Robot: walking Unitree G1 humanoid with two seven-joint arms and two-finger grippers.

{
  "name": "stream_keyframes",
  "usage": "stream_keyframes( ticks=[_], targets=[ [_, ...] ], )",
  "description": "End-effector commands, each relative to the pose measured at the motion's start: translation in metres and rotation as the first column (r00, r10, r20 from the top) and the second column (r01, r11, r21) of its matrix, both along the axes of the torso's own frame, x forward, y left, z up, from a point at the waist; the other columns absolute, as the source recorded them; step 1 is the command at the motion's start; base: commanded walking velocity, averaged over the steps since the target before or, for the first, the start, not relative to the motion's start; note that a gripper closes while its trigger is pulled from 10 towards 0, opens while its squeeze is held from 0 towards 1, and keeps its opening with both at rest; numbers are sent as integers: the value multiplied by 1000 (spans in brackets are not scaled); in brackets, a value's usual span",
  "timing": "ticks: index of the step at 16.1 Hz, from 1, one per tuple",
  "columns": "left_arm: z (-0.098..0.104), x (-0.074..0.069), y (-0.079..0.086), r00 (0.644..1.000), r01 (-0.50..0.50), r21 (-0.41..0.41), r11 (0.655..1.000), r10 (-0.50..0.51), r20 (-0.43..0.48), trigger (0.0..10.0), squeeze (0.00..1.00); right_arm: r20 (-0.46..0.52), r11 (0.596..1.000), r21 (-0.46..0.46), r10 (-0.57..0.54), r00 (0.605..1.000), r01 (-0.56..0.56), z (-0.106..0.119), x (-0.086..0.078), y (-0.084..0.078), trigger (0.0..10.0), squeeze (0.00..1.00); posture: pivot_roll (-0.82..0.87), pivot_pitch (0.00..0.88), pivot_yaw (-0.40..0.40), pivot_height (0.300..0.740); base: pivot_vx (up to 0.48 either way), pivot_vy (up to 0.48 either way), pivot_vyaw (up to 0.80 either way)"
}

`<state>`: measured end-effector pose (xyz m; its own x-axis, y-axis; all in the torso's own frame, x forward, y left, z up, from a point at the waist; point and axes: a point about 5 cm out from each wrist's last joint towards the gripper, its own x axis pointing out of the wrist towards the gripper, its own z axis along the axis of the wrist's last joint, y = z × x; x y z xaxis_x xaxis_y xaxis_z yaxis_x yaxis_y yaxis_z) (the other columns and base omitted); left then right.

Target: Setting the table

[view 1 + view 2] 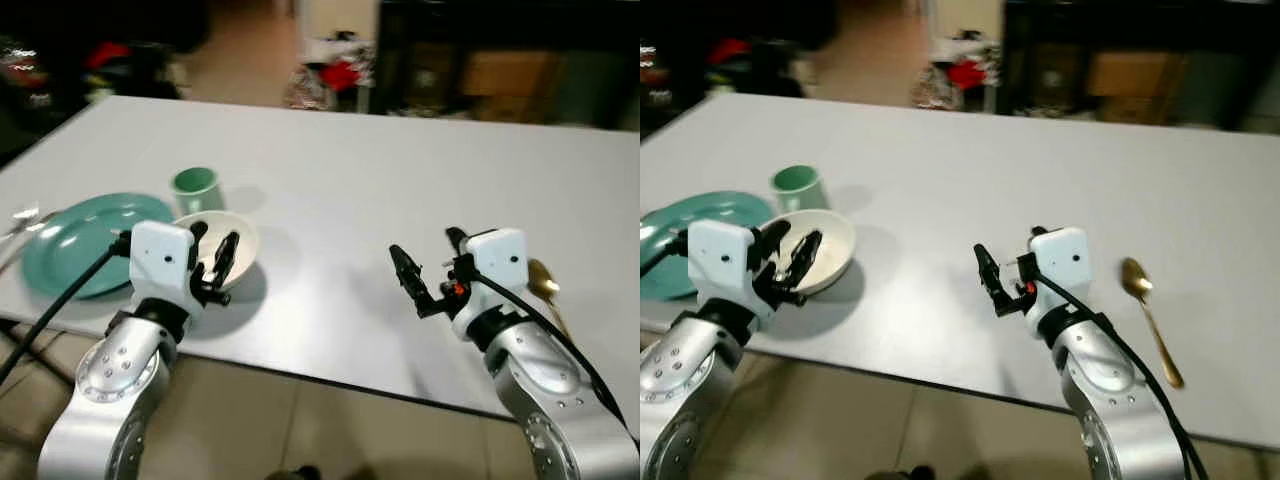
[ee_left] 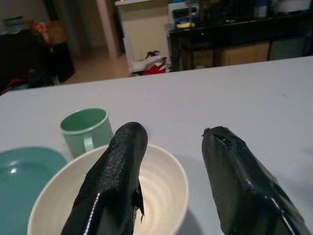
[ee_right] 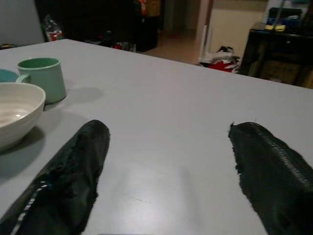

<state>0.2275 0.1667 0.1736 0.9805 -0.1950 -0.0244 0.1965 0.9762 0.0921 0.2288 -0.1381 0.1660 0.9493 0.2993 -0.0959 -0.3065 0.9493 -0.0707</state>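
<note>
One broad white table, dim cluttered room behind.

A white table spans the frame, its near edge running along the bottom. At lower left on it sit a teal plate, a green mug and a white bowl, close together. Over at lower right, well apart from them, lies a gold spoon.
</note>
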Motion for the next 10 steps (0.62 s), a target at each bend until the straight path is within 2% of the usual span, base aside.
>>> stream_keyframes(
  ticks=[1,2,3,7,10],
  targets=[
    [0,0,2,1000,-17,4,1000,17,2,10000,20,15,1000,6,0,1000,0,1,1,1,10000,1000,-20,0,54,740,0,240,800],
    [-2,0,1,1000,-18,-4,1000,18,-10,10000,788,18,1000,13,6,1000,-6,1,1,2,10000,1000,-21,0,55,740,0,247,800],
    [-1,0,-3,1000,-2,-21,1000,2,-14,10000,1000,24,1000,23,5,1000,-6,2,2,2,10000,1000,-20,0,57,740,0,247,800],
    [-1,4,2,999,-45,31,999,45,3,10000,1000,18,999,42,-9,1000,8,0,5,0,10000,1000,-15,0,56,740,0,260,800],
    [-1,2,2,999,-34,23,999,34,0,10000,1000,2,998,58,-7,1000,7,-4,5,-1,10000,1000,-14,0,50,740,0,389,800]
  ],
)
